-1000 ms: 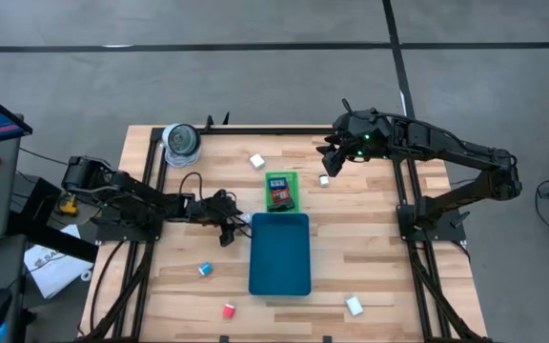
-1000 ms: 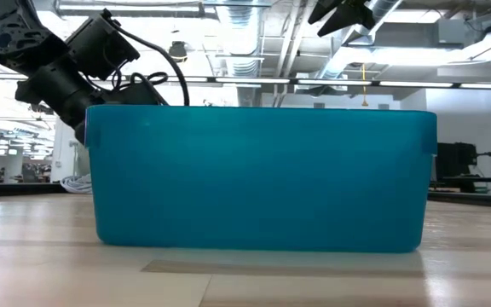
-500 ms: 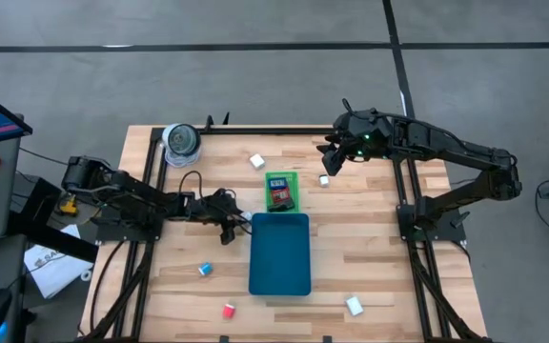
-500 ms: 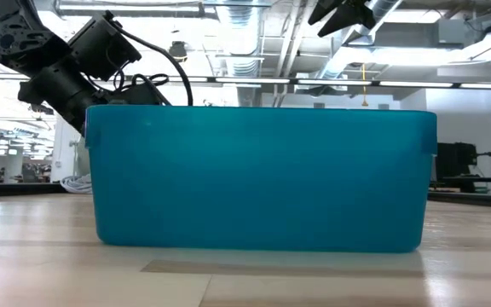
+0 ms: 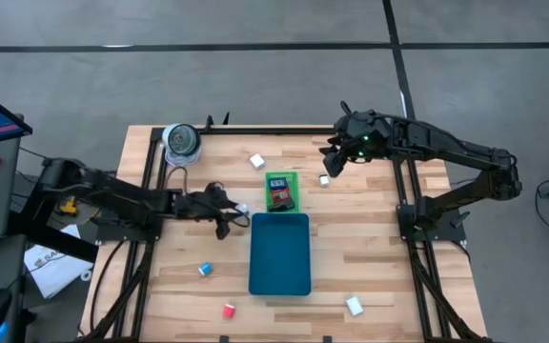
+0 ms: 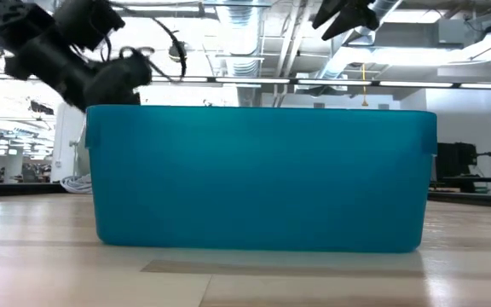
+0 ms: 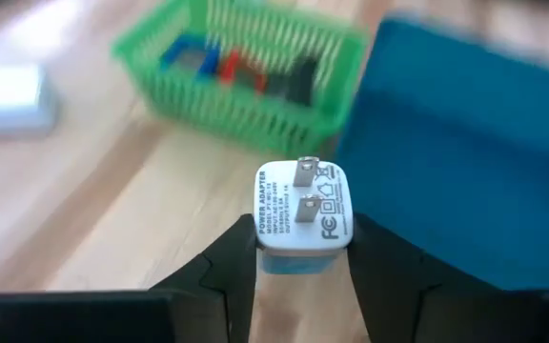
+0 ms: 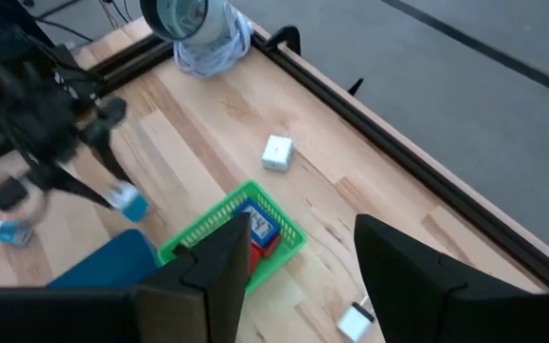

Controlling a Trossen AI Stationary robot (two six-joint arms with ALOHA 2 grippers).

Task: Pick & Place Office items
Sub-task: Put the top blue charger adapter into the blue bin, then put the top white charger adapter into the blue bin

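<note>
1. My left gripper (image 7: 303, 250) is pinching a white power adapter (image 7: 302, 211), prongs facing the camera, held off the table near the teal tray's (image 5: 280, 255) far-left corner.
2. Green tray (image 5: 281, 191) just beyond it holds red, blue and dark pieces.
3. My right gripper (image 5: 330, 158) hovers spread and empty above a white piece (image 5: 323, 180), right of the green tray.
4. Other pieces lie scattered on the table (image 5: 370, 238).

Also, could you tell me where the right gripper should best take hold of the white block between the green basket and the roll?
Probably across its two opposite flat sides, coming straight down from above: the white block lies flat on bare wood, apart from the green basket, so both fingers have room. The right gripper is open.
</note>
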